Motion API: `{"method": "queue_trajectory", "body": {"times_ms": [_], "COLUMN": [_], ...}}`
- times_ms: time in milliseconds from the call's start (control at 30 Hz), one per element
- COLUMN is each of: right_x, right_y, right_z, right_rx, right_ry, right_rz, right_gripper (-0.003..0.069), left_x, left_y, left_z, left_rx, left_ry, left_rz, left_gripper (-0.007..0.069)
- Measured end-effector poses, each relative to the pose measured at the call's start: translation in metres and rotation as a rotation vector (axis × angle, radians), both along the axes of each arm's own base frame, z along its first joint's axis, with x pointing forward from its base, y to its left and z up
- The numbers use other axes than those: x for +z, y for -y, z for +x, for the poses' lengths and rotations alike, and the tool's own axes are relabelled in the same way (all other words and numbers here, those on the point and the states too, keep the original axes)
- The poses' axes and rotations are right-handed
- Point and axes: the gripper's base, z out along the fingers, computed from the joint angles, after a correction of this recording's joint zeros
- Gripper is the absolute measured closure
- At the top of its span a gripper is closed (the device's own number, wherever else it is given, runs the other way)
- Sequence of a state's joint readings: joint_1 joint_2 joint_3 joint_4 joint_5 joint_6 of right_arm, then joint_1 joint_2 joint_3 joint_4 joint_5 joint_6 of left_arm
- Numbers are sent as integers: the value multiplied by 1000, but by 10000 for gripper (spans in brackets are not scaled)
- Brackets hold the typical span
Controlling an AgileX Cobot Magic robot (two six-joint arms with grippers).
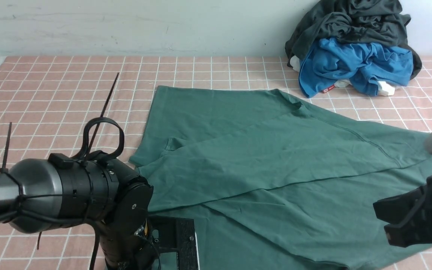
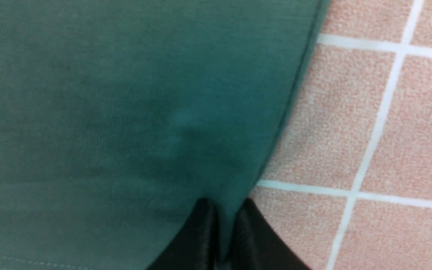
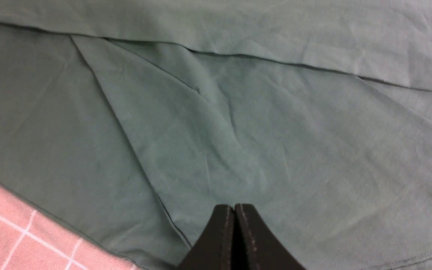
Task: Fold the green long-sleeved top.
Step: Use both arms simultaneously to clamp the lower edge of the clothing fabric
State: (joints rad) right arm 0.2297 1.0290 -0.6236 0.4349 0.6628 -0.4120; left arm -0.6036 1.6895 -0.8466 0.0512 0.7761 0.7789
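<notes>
Top [image 1: 276,157] lies flat on checked surface [image 1: 51,93], one part folded diag. across the body. L hand [image 2: 225,210] pinches its side edge. R hand [image 3: 234,210] is pressed together, empty, over the cloth. Step: prob. side fold. Next: lift edge, carry it across w/o dragging the rest.

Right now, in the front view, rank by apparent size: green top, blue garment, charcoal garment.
1. Dark green long-sleeved cotton top, spread flat: largest by far.
2-3. Crumpled charcoal-grey garment and crumpled bright blue garment: similar, heaped together and farther away, so unranked.
</notes>
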Motion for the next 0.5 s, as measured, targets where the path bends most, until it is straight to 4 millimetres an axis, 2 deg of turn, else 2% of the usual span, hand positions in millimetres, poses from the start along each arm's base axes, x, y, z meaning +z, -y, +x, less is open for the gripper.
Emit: {"method": "queue_trajectory", "body": {"times_ms": [133, 300, 400, 500], "right_x": [0, 14, 28, 23], "right_y": [0, -3, -3, 2], "right_z": [-1, -9, -13, -11], "right_rx": [26, 185, 309, 363], "right_ry": [5, 8, 67, 54], "right_rz": [-20, -77, -155, -269], "right_gripper": [673, 673, 673, 650], "left_x": [17, 59, 76, 86], "left_y": [-1, -8, -13, -17], "left_z": [0, -1, -3, -6], "left_rx": [28, 70, 103, 150], "left_ry": [33, 164, 235, 275], "left_rz": [-7, -37, -56, -64], "left_gripper": [619, 622, 622, 624]}}
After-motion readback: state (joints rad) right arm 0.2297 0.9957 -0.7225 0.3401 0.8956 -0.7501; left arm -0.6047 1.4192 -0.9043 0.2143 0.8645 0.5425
